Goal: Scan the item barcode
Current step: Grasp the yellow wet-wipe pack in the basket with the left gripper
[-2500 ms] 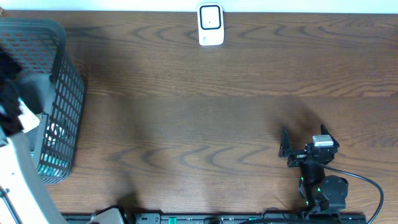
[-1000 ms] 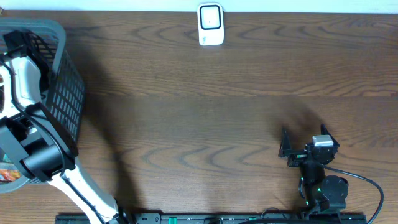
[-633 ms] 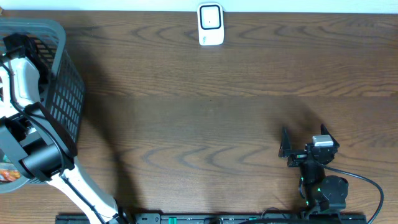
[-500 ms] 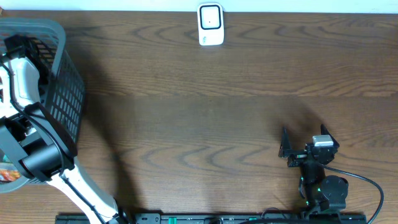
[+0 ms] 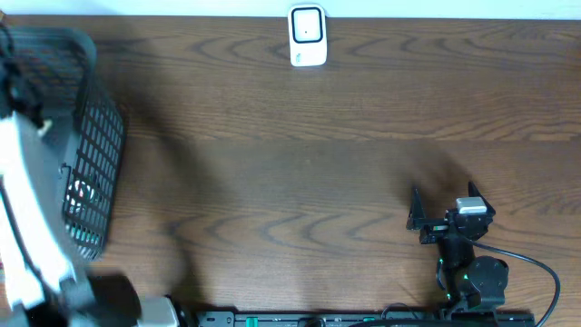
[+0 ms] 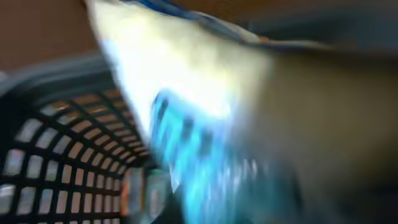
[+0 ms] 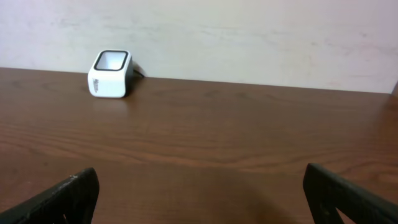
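Observation:
A blurred white and blue packet, the item (image 6: 186,106), fills the left wrist view just above the dark mesh basket (image 6: 56,143). My left arm (image 5: 27,227) shows as a blurred white streak over the basket (image 5: 95,173) at the table's left edge. Its fingers are hidden, and the gripper appears shut on the packet. The white barcode scanner (image 5: 308,36) stands at the back middle of the table, far from the packet. My right gripper (image 5: 414,211) rests open and empty at the front right, facing the scanner (image 7: 111,73) across bare wood.
More goods lie low inside the basket, one with an orange edge (image 6: 134,193). A pale wall (image 7: 249,37) runs behind the table's far edge. The right arm's base and cable (image 5: 472,272) sit at the front edge.
My left arm has swung fast down over the basket, blurring in both views, and its gripper has shut. The right arm has not moved.

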Robot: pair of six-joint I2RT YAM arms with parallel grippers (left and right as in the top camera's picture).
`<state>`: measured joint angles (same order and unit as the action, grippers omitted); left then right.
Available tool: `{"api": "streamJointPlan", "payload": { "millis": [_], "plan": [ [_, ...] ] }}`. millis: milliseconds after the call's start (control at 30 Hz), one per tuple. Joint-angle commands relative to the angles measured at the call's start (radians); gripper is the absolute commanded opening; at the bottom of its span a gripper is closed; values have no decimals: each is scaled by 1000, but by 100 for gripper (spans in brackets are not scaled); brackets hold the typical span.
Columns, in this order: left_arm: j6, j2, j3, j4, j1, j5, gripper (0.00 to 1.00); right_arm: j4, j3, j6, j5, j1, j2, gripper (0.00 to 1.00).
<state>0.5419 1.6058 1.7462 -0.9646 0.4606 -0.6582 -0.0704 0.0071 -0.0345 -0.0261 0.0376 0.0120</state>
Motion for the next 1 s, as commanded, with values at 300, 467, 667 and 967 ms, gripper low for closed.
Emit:
{"api": "streamJointPlan", "payload": {
  "millis": [300, 467, 667, 967],
  "plan": [
    [48, -463, 17, 43, 0, 473, 7, -5, -2, -8, 5, -4, -6, 99],
    [47, -521, 16, 18, -6, 673, 7, -5, -2, -8, 5, -4, -6, 99],
    [5, -499, 16, -24, -26, 648, 17, -5, -2, -8, 5, -4, -6, 99],
    [3, -296, 16, -82, 21, 268, 97, -5, -2, -8, 5, -4, -6, 99]
  ]
}}
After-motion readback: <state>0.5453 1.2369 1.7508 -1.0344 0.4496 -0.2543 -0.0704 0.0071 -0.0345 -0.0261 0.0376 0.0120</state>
